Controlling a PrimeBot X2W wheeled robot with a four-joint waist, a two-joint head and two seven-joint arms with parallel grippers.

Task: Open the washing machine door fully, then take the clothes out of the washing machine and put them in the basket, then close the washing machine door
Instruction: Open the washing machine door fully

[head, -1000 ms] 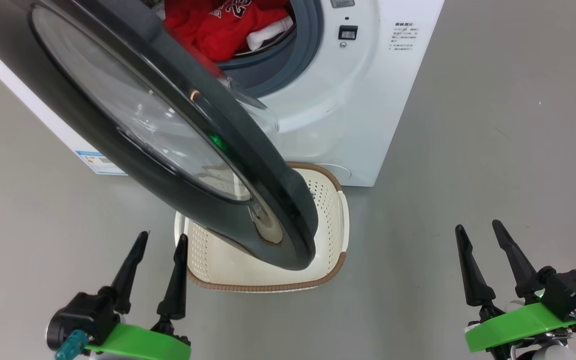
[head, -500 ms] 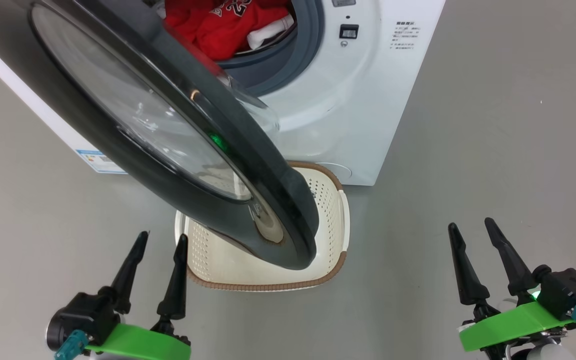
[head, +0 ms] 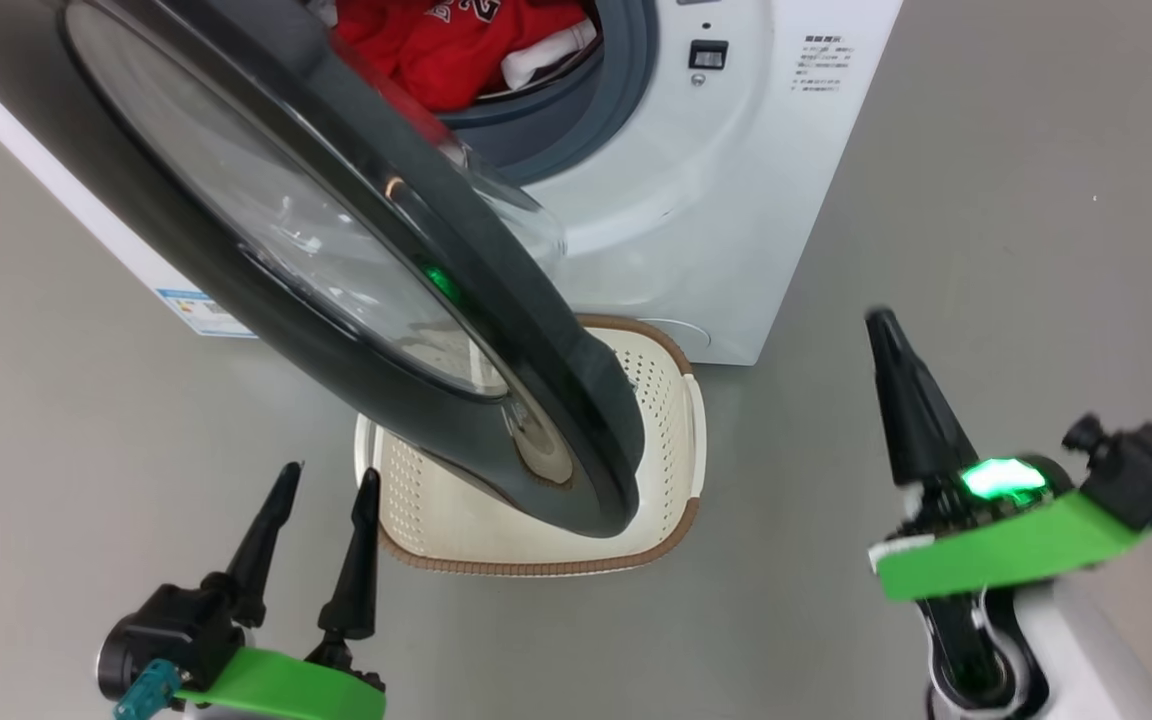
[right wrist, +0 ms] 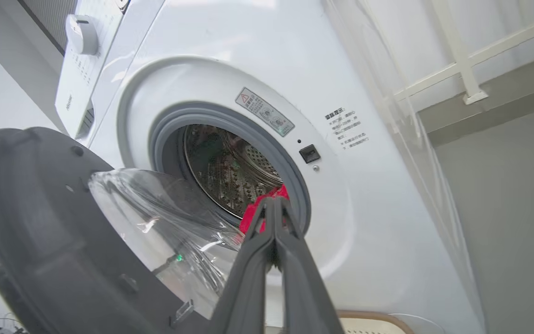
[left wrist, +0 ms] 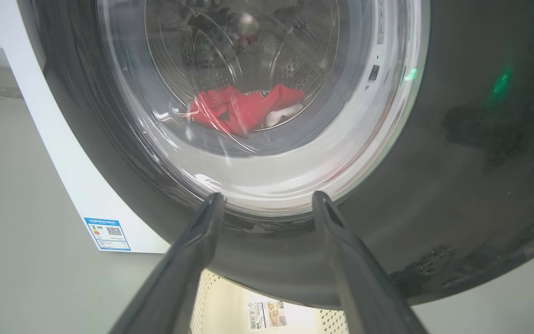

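While the washing machine door is hanging half open over the basket, clothes lying in the drum, I am judging opening unfinished: right gripper clenched empty, left gripper splayed, needing to push it wider.

The right hand, fingers together, points toward the washing machine drum.

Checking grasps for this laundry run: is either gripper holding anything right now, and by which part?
Nothing is held. The left gripper has its jaws open and empty near the door; the right gripper has its jaws shut on air.
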